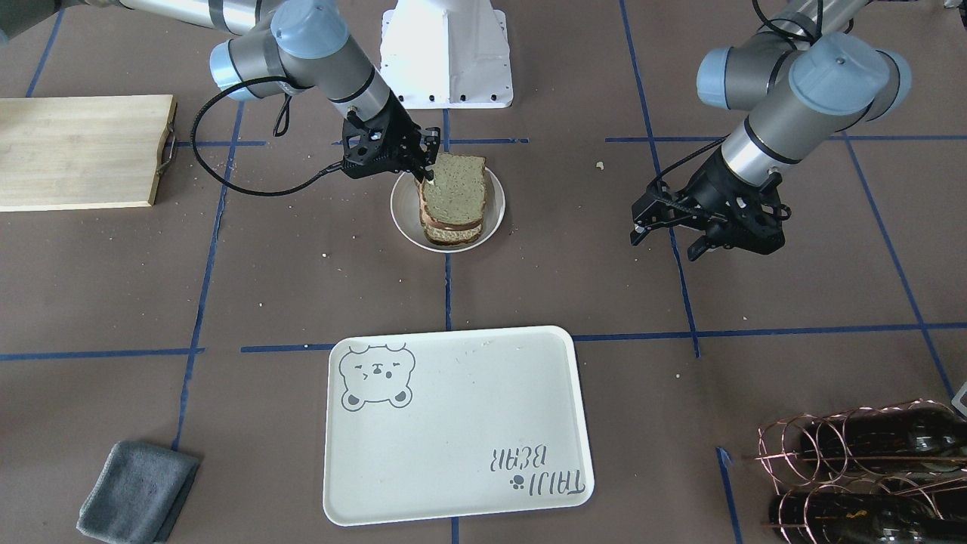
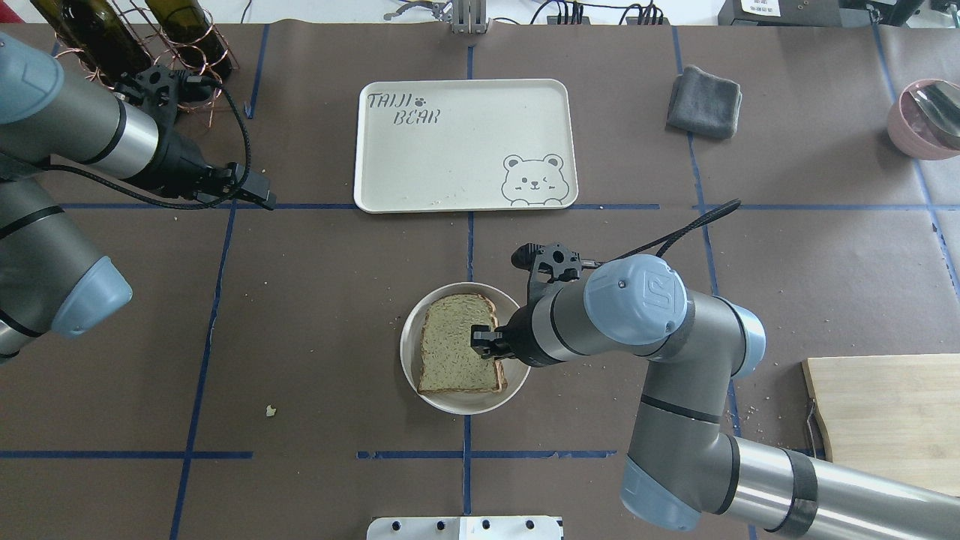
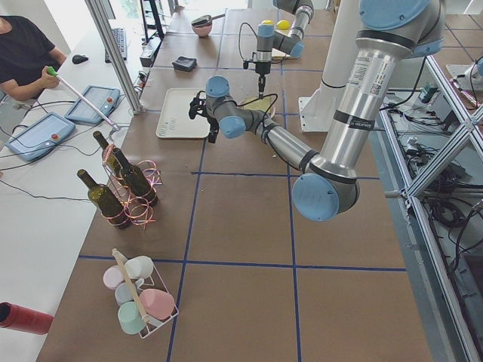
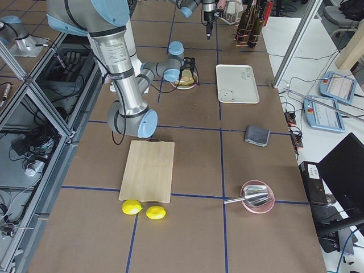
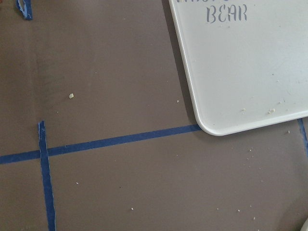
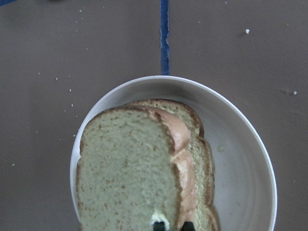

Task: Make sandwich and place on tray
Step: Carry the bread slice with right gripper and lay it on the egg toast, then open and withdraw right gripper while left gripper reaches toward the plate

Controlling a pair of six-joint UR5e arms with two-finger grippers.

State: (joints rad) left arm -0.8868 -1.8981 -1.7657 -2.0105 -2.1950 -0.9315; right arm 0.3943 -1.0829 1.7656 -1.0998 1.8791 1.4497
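Observation:
A stack of tan bread slices lies on a small round white plate (image 1: 495,215), also in the overhead view (image 2: 409,330) and the right wrist view (image 6: 250,144). My right gripper (image 1: 429,177) (image 2: 484,346) (image 6: 172,225) is shut on the edge of the top bread slice (image 1: 453,185) (image 2: 454,341) (image 6: 125,168) and holds it tilted above the stack. A brownish layer shows between the lower slices; no egg is visible. The cream bear tray (image 1: 453,423) (image 2: 465,142) (image 5: 250,72) lies bare. My left gripper (image 1: 665,245) (image 2: 259,196) hangs open and empty over the table.
A wooden cutting board (image 1: 75,151) (image 2: 885,420) lies on my right side. A grey cloth (image 1: 136,491) (image 2: 705,101) lies beside the tray. A wire rack of wine bottles (image 1: 861,468) (image 2: 135,37) stands beyond my left gripper. A pink bowl (image 2: 926,116) sits far right.

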